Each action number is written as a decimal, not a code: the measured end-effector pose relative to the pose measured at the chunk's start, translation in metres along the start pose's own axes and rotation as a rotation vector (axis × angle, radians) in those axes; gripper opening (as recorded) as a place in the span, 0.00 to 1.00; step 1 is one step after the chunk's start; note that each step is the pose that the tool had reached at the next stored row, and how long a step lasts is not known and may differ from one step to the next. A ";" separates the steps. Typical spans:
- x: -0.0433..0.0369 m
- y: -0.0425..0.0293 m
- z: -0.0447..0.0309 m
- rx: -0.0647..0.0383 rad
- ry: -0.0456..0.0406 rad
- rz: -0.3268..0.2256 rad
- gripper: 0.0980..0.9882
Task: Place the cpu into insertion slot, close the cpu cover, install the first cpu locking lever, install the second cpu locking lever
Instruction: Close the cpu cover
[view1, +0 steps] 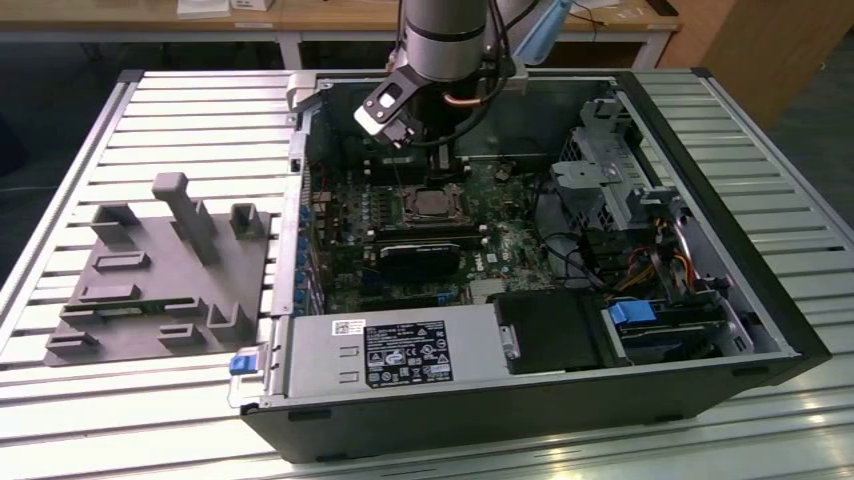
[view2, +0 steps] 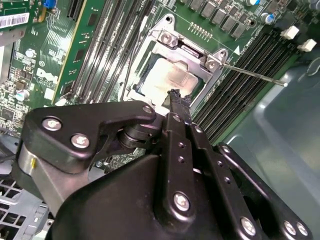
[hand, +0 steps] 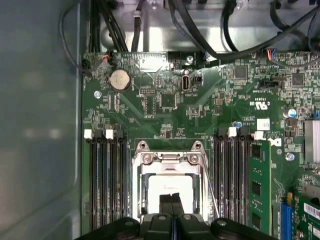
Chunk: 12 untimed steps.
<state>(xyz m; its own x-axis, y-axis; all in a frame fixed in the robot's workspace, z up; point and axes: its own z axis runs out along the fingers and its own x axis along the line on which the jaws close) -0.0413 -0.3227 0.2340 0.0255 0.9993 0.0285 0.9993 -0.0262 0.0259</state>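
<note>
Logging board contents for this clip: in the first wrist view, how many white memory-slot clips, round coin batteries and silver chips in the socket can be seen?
white clips: 4
coin battery: 1
chip: 1
Total: 6

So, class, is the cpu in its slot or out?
In: the cpu lies flat, its silver top framed by the cpu cover.
</note>
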 end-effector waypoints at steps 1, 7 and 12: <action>0.0000 0.0000 0.0000 0.000 0.0001 0.000 0.00; -0.0001 -0.0001 0.0003 0.002 0.0022 -0.084 0.00; 0.0000 -0.0001 0.0006 0.005 0.0046 -0.175 0.00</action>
<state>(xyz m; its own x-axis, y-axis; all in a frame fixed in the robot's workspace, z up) -0.0413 -0.3227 0.2334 -0.1492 0.9884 0.0285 0.9886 0.1485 0.0259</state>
